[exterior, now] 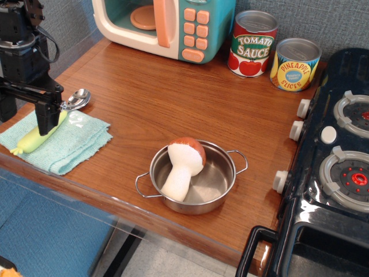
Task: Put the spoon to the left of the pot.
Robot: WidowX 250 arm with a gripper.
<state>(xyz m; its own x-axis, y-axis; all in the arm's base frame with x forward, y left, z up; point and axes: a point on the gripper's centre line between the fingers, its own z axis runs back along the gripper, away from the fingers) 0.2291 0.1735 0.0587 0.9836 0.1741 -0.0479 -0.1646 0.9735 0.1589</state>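
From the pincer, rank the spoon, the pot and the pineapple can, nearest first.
1. Spoon: right under the pincer, on the towel at the table's left edge.
2. Pot: mid-table, near the front.
3. Pineapple can: back right, by the stove.

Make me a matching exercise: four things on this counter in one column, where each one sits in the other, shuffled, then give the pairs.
Things:
1. spoon
2. mushroom
3. tomato sauce can
4. orange plate

Places:
A. inside the toy microwave
B. on the light blue cloth
C. in the pot
D. against the back wall, beside the pineapple can

Pairs: 1-B, 2-C, 3-D, 4-A
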